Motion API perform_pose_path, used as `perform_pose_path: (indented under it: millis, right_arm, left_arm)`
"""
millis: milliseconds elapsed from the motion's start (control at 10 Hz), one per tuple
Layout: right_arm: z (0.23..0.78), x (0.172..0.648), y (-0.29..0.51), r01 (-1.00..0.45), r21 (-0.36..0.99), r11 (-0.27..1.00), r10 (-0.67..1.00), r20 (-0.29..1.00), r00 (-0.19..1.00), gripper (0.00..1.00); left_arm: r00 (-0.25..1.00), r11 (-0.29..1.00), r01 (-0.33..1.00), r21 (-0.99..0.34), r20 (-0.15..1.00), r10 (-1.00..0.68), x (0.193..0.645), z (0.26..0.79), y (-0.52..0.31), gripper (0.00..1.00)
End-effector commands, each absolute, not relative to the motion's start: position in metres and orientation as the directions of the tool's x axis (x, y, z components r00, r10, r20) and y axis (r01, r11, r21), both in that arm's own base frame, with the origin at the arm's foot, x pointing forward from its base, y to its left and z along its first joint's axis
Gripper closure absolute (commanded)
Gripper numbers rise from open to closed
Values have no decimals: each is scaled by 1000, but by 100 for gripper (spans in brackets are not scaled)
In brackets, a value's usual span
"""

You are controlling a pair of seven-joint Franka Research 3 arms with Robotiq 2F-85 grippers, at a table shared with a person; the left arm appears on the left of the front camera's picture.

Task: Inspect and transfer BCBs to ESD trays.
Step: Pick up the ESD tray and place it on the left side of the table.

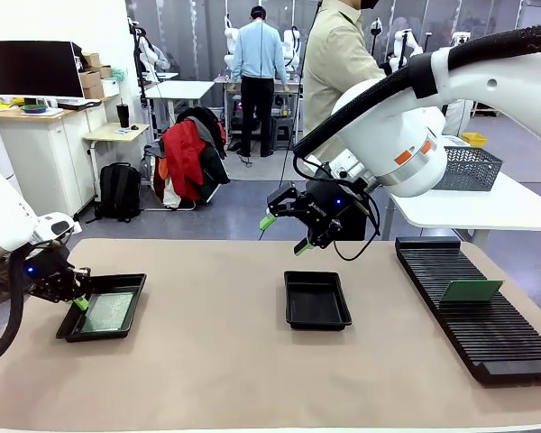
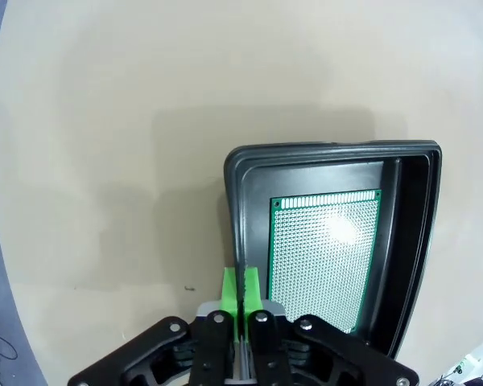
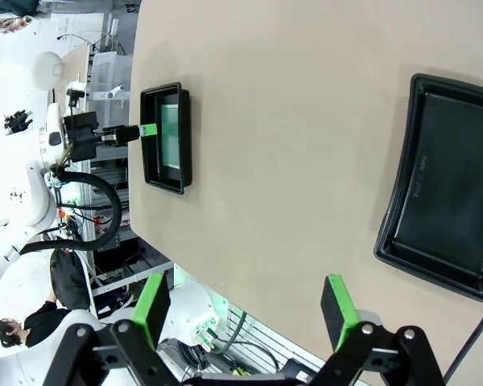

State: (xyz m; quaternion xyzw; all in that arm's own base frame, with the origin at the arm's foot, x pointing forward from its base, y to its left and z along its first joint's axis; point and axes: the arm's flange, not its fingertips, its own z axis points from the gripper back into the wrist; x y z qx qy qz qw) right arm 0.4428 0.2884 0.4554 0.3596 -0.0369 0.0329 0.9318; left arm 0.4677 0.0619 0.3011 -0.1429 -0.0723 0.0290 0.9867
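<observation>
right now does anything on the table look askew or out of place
Nothing stands out. One BCB lies flat in the left ESD tray, the middle tray sits level, and another BCB stands in the rack.

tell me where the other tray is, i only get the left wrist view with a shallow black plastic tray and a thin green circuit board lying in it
observer: A second shallow black rectangular plastic tray sits near the middle of the table, with nothing in it.
operator: and the right gripper, is it carrying a board
observer: No. The right gripper hangs open above the table, close to that empty tray, with nothing between its fingers.
</observation>
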Motion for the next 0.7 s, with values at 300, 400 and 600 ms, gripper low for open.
perform_pose_path:
  millis: [300,400,600]
  right_arm:
    - [457,443,290,-74,656,751,30,78,997,0]
    - [457,443,290,-74,656,751,30,78,997,0]
    - [457,443,290,-74,656,751,30,78,997,0]
  left_arm:
    - [990,968,-26,-249,124,59,470,313,57,73]
    - [992,973,-21,-232,119,50,470,320,54,62]
    - [994,982,-13,-188,107,33,469,337,52,44]
